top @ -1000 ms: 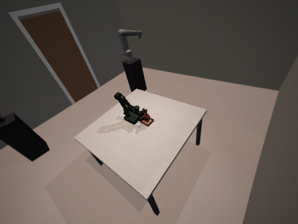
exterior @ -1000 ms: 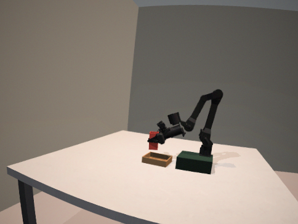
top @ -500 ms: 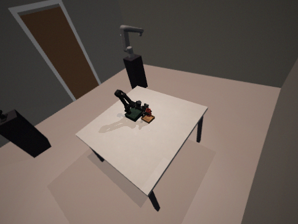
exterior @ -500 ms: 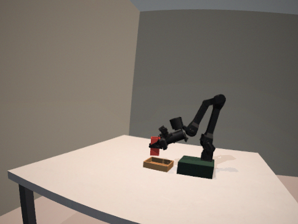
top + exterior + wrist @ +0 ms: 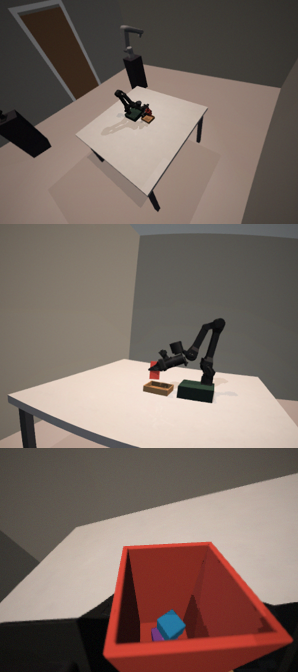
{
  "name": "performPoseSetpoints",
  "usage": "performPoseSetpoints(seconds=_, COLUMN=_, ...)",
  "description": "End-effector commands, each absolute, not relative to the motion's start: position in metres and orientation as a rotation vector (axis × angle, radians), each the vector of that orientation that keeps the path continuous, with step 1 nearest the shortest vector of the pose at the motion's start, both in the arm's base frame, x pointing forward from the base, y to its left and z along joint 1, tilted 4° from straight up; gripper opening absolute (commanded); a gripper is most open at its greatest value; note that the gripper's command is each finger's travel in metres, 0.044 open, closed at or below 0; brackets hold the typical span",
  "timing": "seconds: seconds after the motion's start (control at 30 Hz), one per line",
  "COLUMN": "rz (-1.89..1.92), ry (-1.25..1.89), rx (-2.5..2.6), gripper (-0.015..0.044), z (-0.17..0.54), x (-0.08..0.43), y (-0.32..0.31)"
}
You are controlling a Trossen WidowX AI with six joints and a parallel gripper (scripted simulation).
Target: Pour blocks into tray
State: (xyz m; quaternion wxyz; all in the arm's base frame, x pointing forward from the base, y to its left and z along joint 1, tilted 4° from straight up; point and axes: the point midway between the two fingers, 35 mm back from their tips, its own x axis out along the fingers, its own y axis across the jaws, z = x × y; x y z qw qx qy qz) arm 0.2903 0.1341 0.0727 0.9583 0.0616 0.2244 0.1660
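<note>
The red cup (image 5: 148,111) (image 5: 154,375) (image 5: 200,646) is upright and in the air, clear of the table. My gripper (image 5: 153,368) is shut on it, with black fingers on either side of its walls. A blue block (image 5: 171,624) and a purple block (image 5: 157,634) lie at the bottom of the cup in the wrist view; any further blocks are hidden. The shallow orange-brown tray (image 5: 148,119) (image 5: 155,390) lies on the table below the cup. In the exterior view the cup is above the tray's left part. No block shows in the tray.
The dark green base block (image 5: 133,114) (image 5: 195,393) under the arm stands close beside the tray. The white table (image 5: 144,148) (image 5: 101,408) extends around them. Another grey arm (image 5: 126,38) stands on a dark pedestal beyond the table's back corner.
</note>
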Motion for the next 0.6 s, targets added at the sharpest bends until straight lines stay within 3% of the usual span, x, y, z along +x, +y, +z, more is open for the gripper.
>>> performPoseSetpoints(seconds=0.0, rz=0.315, ry=0.467, rx=0.198, gripper=0.0, z=0.0718, x=0.2906, y=0.1336)
performPoseSetpoints(seconds=0.57, rz=0.226, ry=0.524, rx=0.559, gripper=0.0, z=0.0695, x=0.2913, y=0.1342)
